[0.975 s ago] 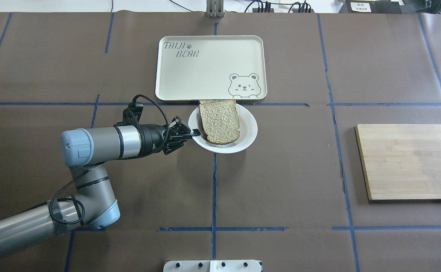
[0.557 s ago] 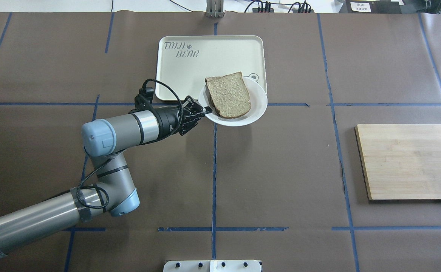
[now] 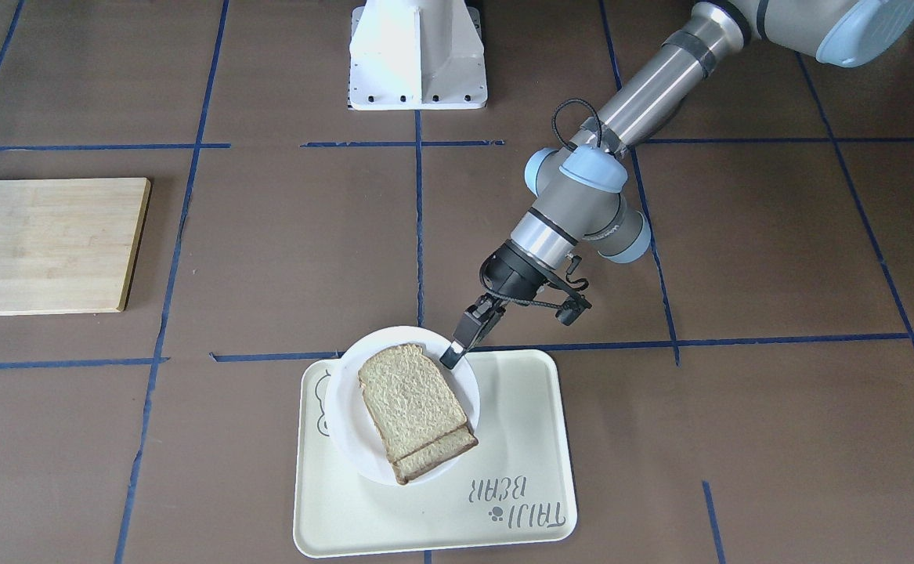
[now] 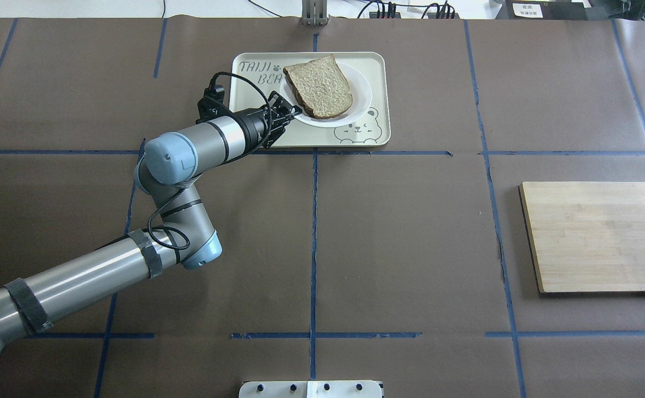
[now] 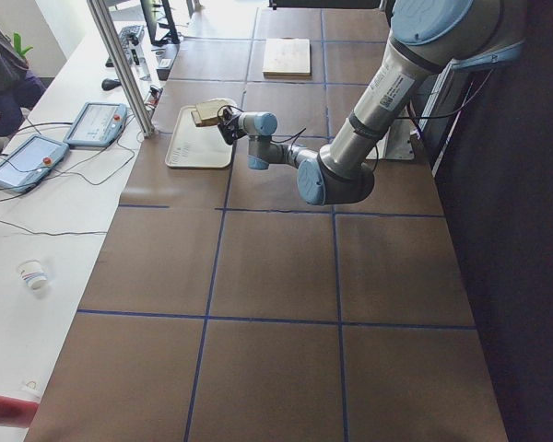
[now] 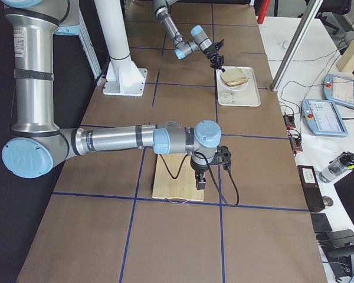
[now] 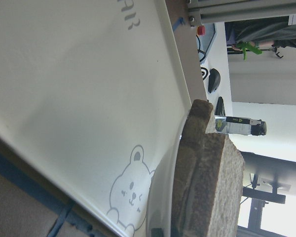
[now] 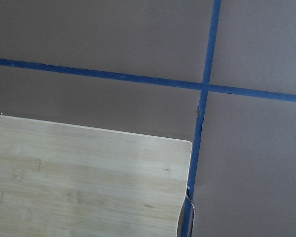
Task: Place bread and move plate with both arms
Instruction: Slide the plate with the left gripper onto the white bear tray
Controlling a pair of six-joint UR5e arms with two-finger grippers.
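My left gripper [image 4: 293, 114] is shut on the near-left rim of the white plate [image 4: 358, 93] and holds it over the cream bear tray [image 4: 322, 138]. It seems to sit slightly above the tray. The tan bread [image 4: 319, 85] lies on the plate. From the front, the gripper [image 3: 453, 355] pinches the plate [image 3: 345, 415] under the bread [image 3: 413, 411]. The left wrist view shows the bread's crust edge [image 7: 207, 177] above the tray [image 7: 79, 98]. My right gripper [image 6: 200, 181] hangs at the wooden board's end; I cannot tell its state.
A wooden board [image 4: 598, 237] lies at the table's right, also in the right wrist view [image 8: 79, 182]. The white pedestal [image 3: 417, 55] stands at the robot's side of the table. Blue tape lines cross the brown table cover.
My left arm has carried the plate with the bread away from me, from the table in front of the tray to over the tray.
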